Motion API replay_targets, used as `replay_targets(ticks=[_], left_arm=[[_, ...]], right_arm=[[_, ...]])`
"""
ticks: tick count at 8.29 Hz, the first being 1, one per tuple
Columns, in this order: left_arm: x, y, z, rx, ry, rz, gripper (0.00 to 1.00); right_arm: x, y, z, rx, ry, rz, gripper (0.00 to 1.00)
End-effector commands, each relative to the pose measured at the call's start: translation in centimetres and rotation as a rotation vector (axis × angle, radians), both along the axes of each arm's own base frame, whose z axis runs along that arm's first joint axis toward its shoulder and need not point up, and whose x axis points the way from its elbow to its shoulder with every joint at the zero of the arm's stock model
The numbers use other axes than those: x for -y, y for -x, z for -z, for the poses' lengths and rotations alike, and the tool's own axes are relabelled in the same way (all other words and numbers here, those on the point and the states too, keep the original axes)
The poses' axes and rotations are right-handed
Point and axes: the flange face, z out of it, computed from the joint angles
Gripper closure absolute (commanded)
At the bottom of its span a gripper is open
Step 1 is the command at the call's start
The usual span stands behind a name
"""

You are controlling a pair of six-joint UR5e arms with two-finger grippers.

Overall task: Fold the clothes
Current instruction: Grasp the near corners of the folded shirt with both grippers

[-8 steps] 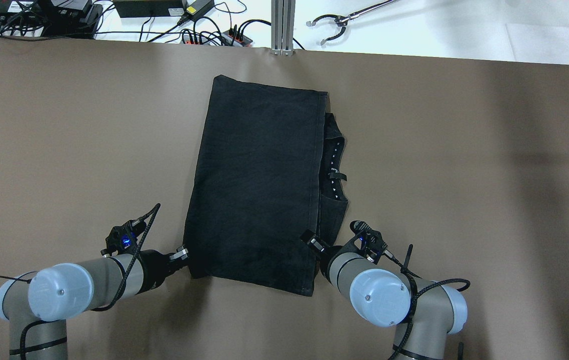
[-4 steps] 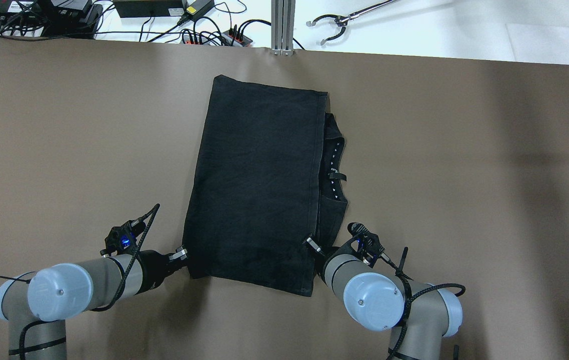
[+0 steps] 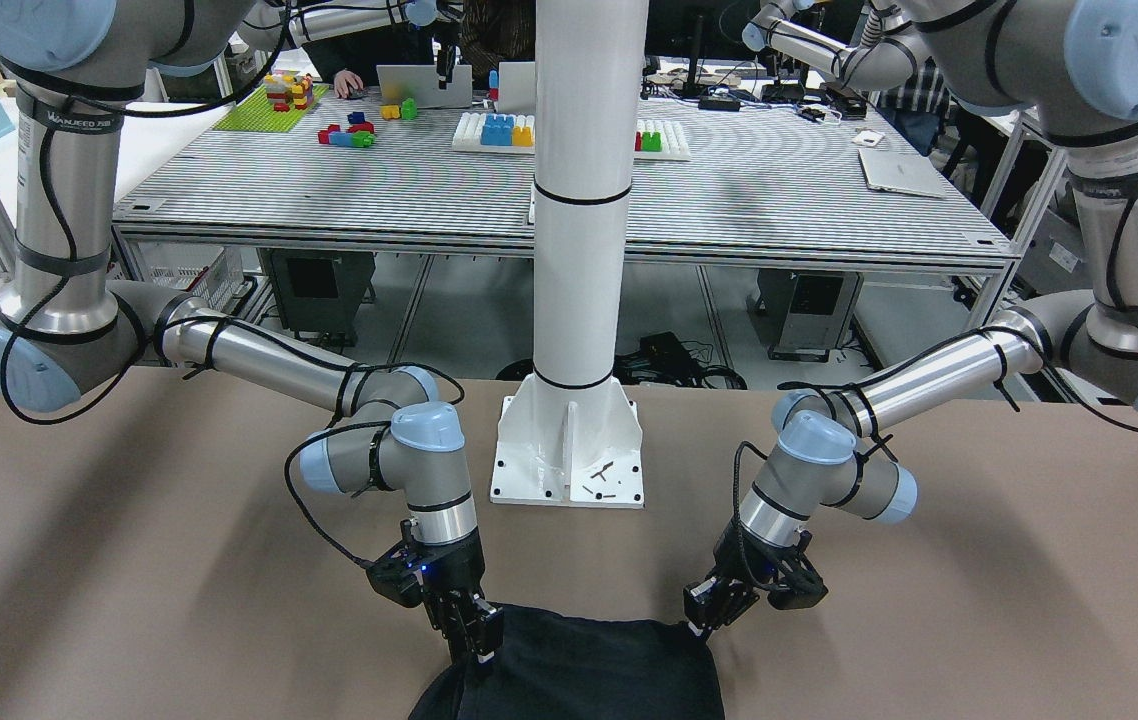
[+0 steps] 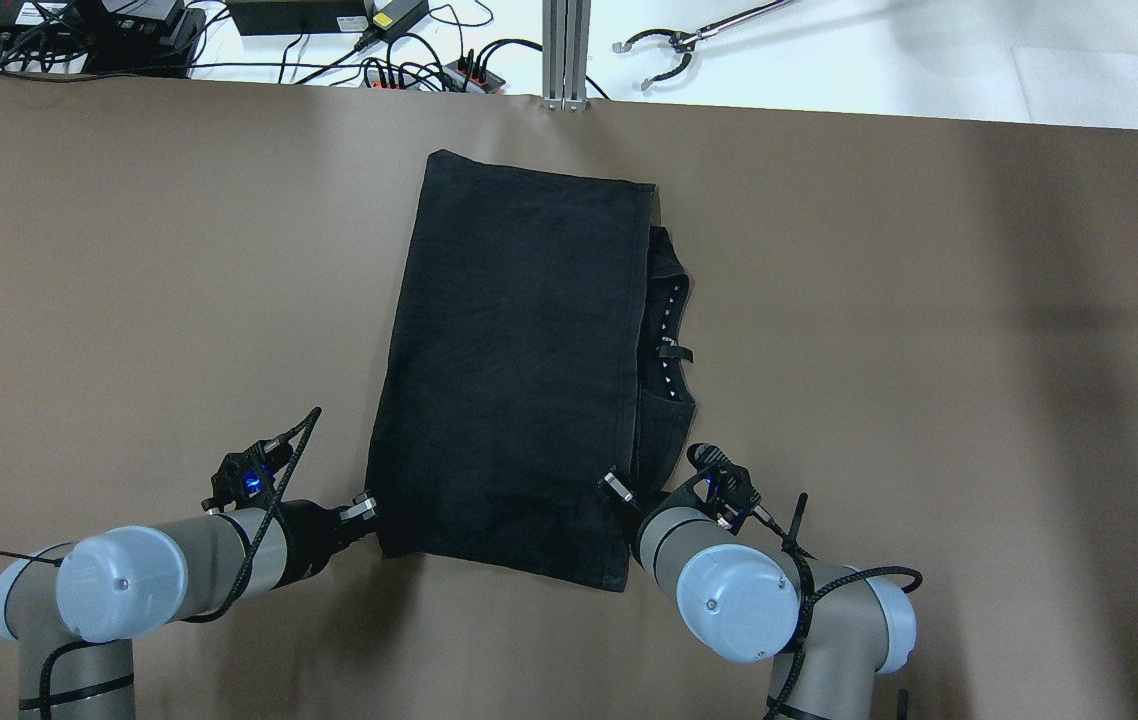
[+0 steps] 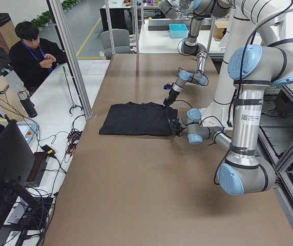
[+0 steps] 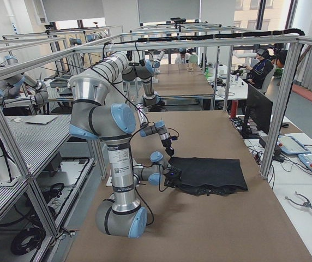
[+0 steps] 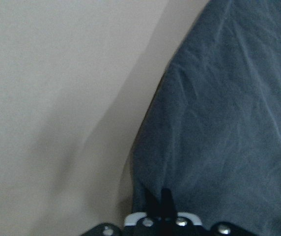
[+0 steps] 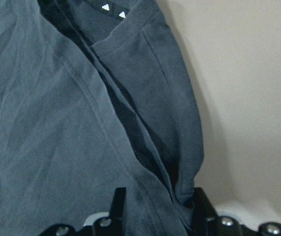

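Observation:
A black garment [image 4: 519,370] lies folded in a long rectangle on the brown table [image 4: 129,300], with its collar and a lower layer sticking out along the right edge. My left gripper [image 4: 366,507] is at the near left corner, shut on the cloth; the left wrist view shows its fingertips [image 7: 160,201] pinched together at the garment [image 7: 219,123] edge. My right gripper [image 4: 617,487] is at the near right edge, open. In the right wrist view its fingers [image 8: 118,199] stand apart with the layered edges of the garment [image 8: 57,123] between them.
Cables and power strips [image 4: 409,60], a metal post [image 4: 566,50] and a grabber tool [image 4: 679,40] lie beyond the table's far edge. The robot's white base column [image 3: 579,300] stands behind both arms. A person [image 5: 34,56] sits past the far side.
My right arm has moved slightly left, its gripper still at the garment's near right edge. The left arm and the garment have stayed where they were.

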Motion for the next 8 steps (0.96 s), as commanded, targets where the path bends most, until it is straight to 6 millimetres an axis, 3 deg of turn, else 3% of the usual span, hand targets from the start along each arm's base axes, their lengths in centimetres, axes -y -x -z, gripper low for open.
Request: replay_targets(ticks=[1,2,4,5,7,8], left_arm=[[0.0,0.0,0.3,-0.004,-0.003,-0.001,1.00],[0.0,0.0,0.3,-0.004,-0.003,-0.001,1.00],[0.0,0.2,0.5,-0.009,-0.006,-0.002,1.00],[0.1,0.4,0.8,-0.013,-0.008,-0.001,1.00],[-0.4,2.0,3.7,-0.060,-0.022,-0.008,1.00],[-1.1,3.1,5.8,-0.066,-0.016,-0.032,1.00]], right_arm=[[0.1,0.3,0.7,-0.007,0.003,-0.001,0.51],[0.1,0.3,0.7,-0.008,0.002,-0.002,0.59],[0.1,0.2,0.9,-0.005,0.001,0.000,0.96],[0.1,0.1,0.8,-0.007,-0.001,0.000,1.00],[0.4,-0.6,0.5,-0.022,-0.019,0.012,1.00],[-0.1,-2.1,1.0,-0.028,-0.062,0.042,1.00]])
